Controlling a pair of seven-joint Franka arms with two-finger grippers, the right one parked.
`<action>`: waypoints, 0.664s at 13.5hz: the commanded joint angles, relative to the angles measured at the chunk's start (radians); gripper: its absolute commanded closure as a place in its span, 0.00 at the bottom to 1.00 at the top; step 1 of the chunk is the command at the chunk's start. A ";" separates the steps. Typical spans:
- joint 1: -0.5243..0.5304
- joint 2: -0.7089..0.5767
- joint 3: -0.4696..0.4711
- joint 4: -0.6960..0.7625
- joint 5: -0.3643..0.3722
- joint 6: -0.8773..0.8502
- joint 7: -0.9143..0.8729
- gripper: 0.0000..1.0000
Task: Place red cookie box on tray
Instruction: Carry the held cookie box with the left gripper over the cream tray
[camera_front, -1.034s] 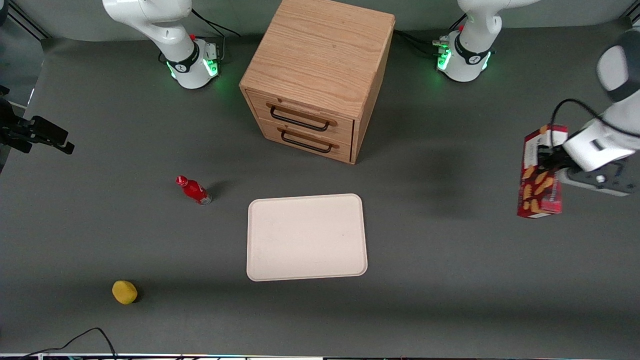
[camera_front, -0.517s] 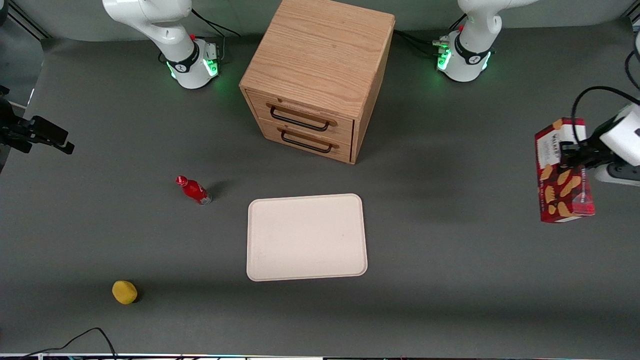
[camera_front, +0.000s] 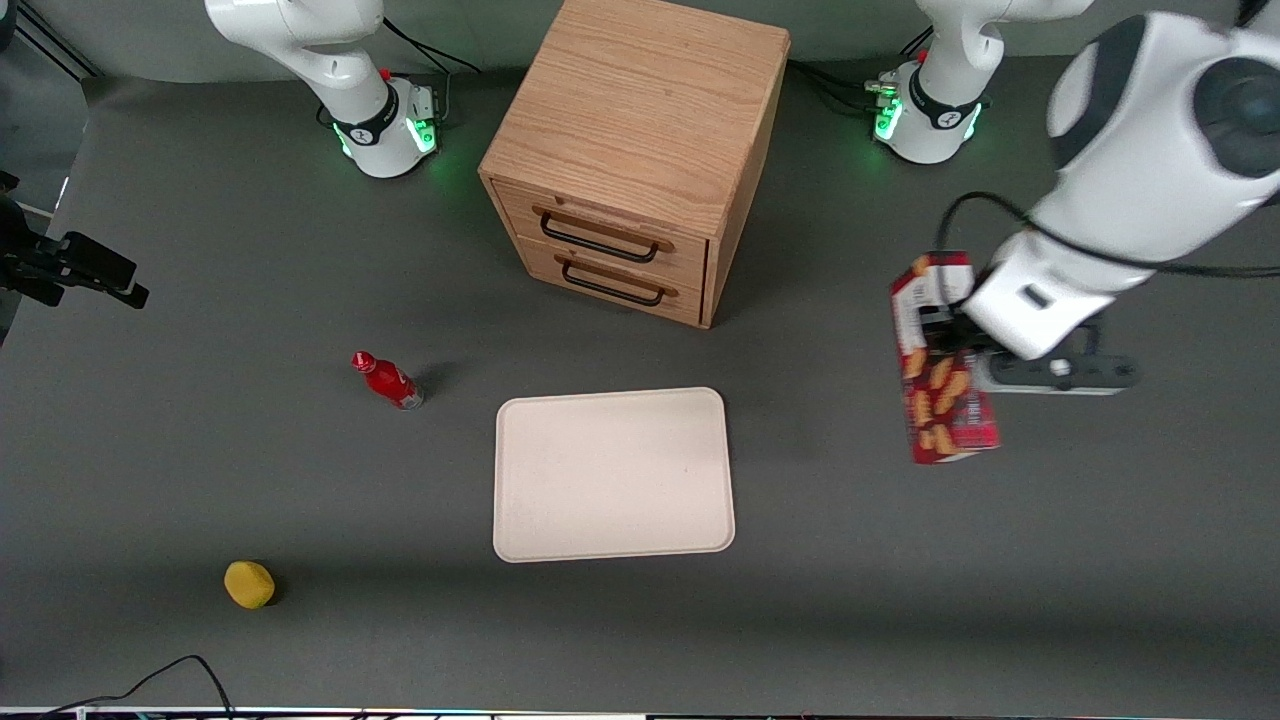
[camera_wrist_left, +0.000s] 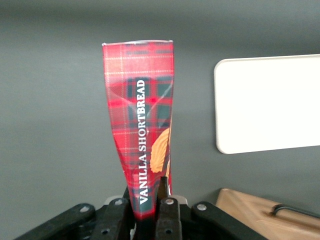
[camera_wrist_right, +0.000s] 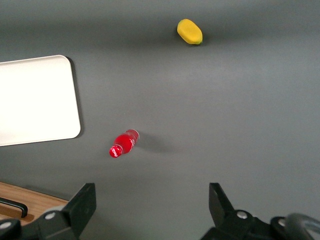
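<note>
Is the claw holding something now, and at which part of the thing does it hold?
Yes. The claw holds the red cookie box in the air, pinching its broad sides close to one end; the rest of the box sticks out free.

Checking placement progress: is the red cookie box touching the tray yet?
Apart. The front view shows the red cookie box, held in the gripper, with bare table between it and the tray.
</note>
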 joint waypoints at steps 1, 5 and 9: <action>-0.125 0.181 0.017 0.198 0.025 -0.005 -0.153 1.00; -0.179 0.376 0.018 0.321 0.027 0.122 -0.216 1.00; -0.187 0.379 0.017 0.319 0.073 0.072 -0.271 1.00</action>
